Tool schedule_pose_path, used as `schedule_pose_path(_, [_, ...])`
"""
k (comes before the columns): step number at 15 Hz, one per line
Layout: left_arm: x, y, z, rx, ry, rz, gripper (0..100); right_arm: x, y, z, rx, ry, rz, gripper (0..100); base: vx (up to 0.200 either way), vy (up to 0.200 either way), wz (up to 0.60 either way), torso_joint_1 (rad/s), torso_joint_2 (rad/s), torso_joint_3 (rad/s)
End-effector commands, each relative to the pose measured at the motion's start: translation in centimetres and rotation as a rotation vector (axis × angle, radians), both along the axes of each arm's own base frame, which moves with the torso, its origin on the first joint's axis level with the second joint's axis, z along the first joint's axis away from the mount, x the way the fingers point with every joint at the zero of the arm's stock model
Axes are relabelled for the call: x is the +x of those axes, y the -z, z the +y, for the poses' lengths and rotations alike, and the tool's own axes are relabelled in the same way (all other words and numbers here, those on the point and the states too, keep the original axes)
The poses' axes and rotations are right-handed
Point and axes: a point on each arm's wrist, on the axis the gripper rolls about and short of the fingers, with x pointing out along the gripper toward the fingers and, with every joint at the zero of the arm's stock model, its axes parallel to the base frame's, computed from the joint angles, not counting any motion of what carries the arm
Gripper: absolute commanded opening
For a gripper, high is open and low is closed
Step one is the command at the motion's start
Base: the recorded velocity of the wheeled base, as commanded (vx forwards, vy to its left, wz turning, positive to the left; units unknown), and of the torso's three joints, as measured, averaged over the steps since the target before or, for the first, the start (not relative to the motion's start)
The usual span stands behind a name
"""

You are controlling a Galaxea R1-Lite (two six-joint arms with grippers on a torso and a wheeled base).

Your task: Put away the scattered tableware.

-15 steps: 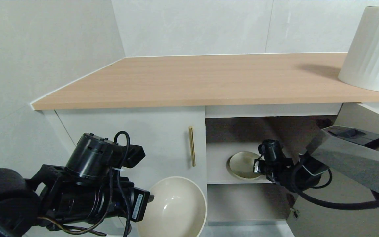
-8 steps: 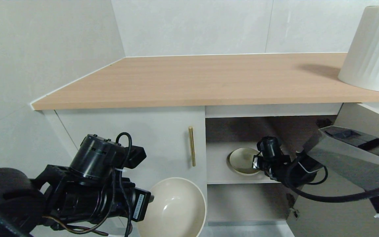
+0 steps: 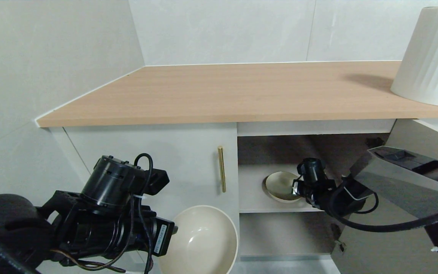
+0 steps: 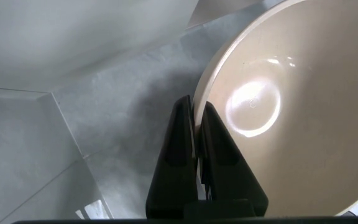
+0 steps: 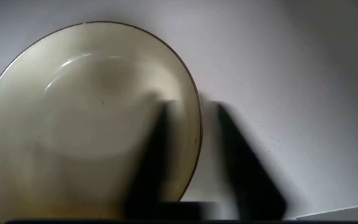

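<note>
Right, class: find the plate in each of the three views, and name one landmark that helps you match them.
Head view: the plate lies on the shelf, right of the handle.
Left wrist view: not in it.
Right wrist view: the plate is seen up close, lying on the pale shelf.
Shared landmark: the shelf under the plate, in the head and right wrist views.

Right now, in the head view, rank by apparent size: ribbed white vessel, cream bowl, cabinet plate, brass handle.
1-2. Ribbed white vessel and glossy cream bowl: about alike, both cropped, bowl nearer.
3. Small cream plate.
4. Brass door handle.
</note>
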Motion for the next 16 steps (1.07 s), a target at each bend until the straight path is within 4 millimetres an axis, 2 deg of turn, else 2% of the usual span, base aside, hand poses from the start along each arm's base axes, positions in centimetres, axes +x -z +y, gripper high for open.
schedule_pose_path(1, [0.0,0.0,0.0,0.0,0.0,0.001,0,0.0,-0.1,0.0,0.001,0.0,-0.003,100,0.0,0.0,0.0,0.0,0.0,0.0])
schedule_pose_path(5, [0.0,0.1,0.0,0.0,0.0,0.001,0,0.0,-0.7,0.0,0.008,0.002,-0.014,100,0.0,0.0,0.0,0.0,0.0,0.0])
schedule_pose_path(8, [0.5,0.7,-1.1,-0.023,-0.019,0.018,0,-1.7,-3.2,0.2,0.022,-0.019,-0.03,100,0.0,0.0,0.0,0.0,0.0,0.0])
schedule_pose_path(11, [1.4,2.0,-3.1,-0.016,-0.106,0.008,0,-6.0,-6.6,1.9,0.042,-0.128,-0.026,100,0.0,0.0,0.0,0.0,0.0,0.0])
schedule_pose_path(13, [2.2,3.8,-4.6,0.046,-0.174,0.013,0,-10.4,-9.7,3.5,0.098,-0.302,-0.024,100,0.0,0.0,0.0,0.0,0.0,0.0])
schedule_pose_path(16, [2.5,5.4,-6.0,0.081,-0.199,0.033,0,-15.3,-13.2,5.0,0.129,-0.466,0.006,100,0.0,0.0,0.0,0.0,0.0,0.0])
